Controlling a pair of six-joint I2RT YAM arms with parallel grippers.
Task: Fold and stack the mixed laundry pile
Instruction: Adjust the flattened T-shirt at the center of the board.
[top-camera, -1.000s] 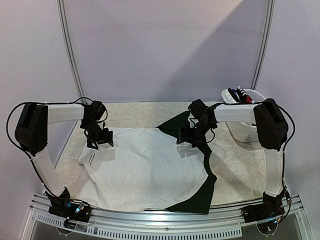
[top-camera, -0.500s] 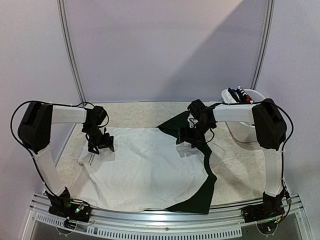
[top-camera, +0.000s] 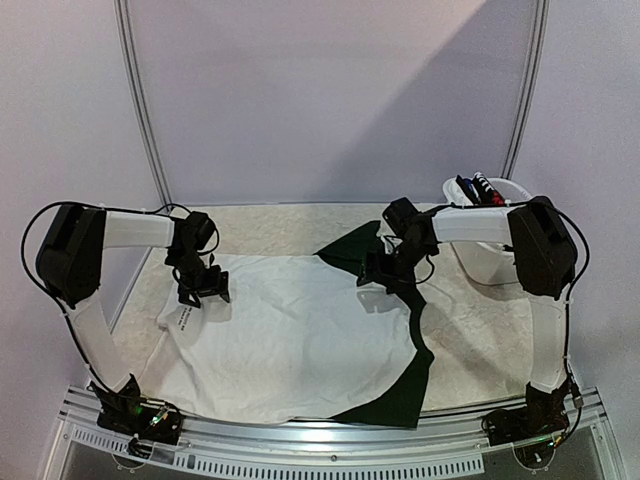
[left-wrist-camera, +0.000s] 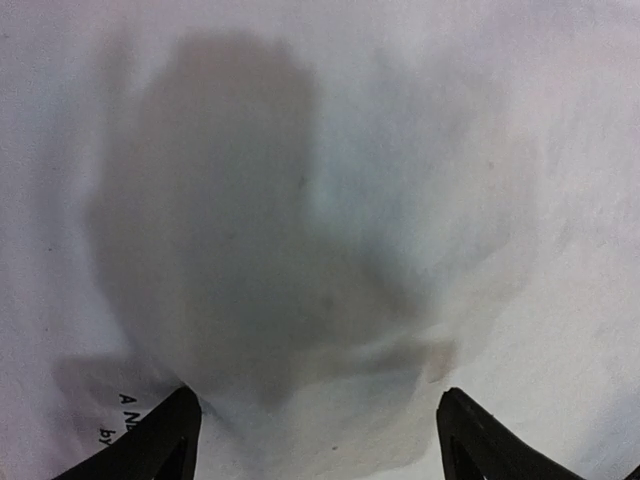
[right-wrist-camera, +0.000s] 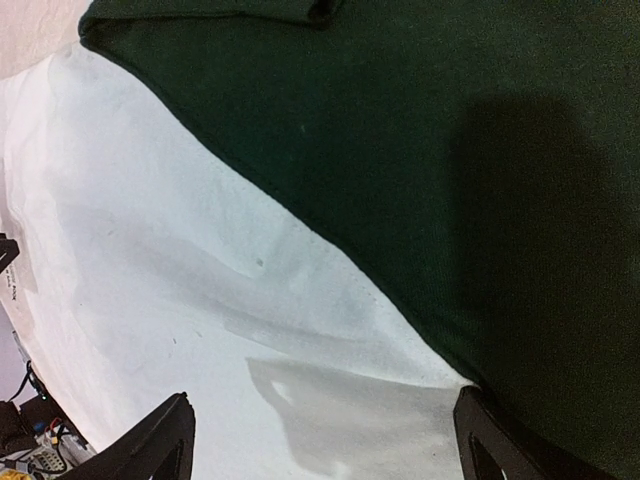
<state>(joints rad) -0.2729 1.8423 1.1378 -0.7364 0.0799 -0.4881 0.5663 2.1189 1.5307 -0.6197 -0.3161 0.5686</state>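
A white T-shirt (top-camera: 290, 340) with small black print (top-camera: 180, 318) lies spread flat over a dark green piece (top-camera: 400, 390). The green piece shows at the back (top-camera: 350, 250) and along the right. My left gripper (top-camera: 203, 290) hovers open just above the shirt's back left corner. In the left wrist view the left gripper (left-wrist-camera: 318, 445) is wide open over white cloth (left-wrist-camera: 400, 150), with nothing between the jaws. My right gripper (top-camera: 388, 275) is open over the shirt's back right edge. In the right wrist view the right gripper (right-wrist-camera: 325, 445) straddles the white hem (right-wrist-camera: 330, 400) beside the green cloth (right-wrist-camera: 450, 150).
A white tub (top-camera: 488, 250) stands at the back right behind the right forearm, with several dark, blue and red garments (top-camera: 475, 188) in it. Bare beige tabletop (top-camera: 470, 330) lies to the right of the clothes. A metal rail (top-camera: 330, 440) runs along the near edge.
My left gripper has sunk a little toward the shirt's corner and narrowed slightly. The right gripper has barely shifted to the right. The garments have not moved.
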